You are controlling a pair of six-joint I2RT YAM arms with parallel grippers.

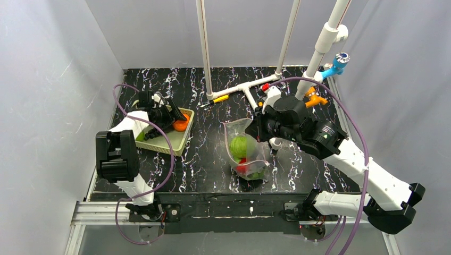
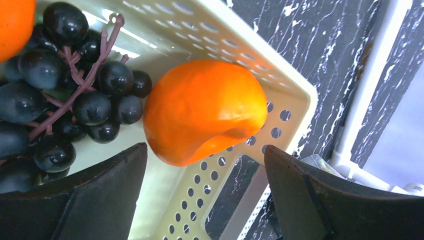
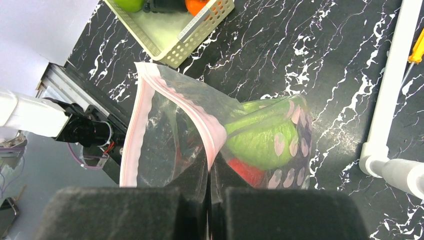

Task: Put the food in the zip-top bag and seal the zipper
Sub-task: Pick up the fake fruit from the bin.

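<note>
The clear zip-top bag [image 1: 245, 151] stands in the table's middle with green leafy pieces [image 3: 260, 140] and a red tomato [image 3: 247, 172] inside. My right gripper [image 3: 210, 167] is shut on the bag's pinkish zipper [image 3: 200, 112] and holds the mouth open; it also shows in the top view [image 1: 260, 127]. My left gripper [image 2: 205, 165] is open over the basket, its jaws on either side of an orange [image 2: 205, 110], not touching it. In the top view the left gripper [image 1: 169, 118] sits beside that orange [image 1: 181, 125].
The pale green lattice basket [image 1: 178, 139] at the left holds dark grapes [image 2: 65, 100], a second orange [image 2: 12, 25] and a green fruit [image 3: 129, 4]. White pipe frame [image 1: 250, 87] and a yellow screwdriver [image 1: 219, 99] lie at the back.
</note>
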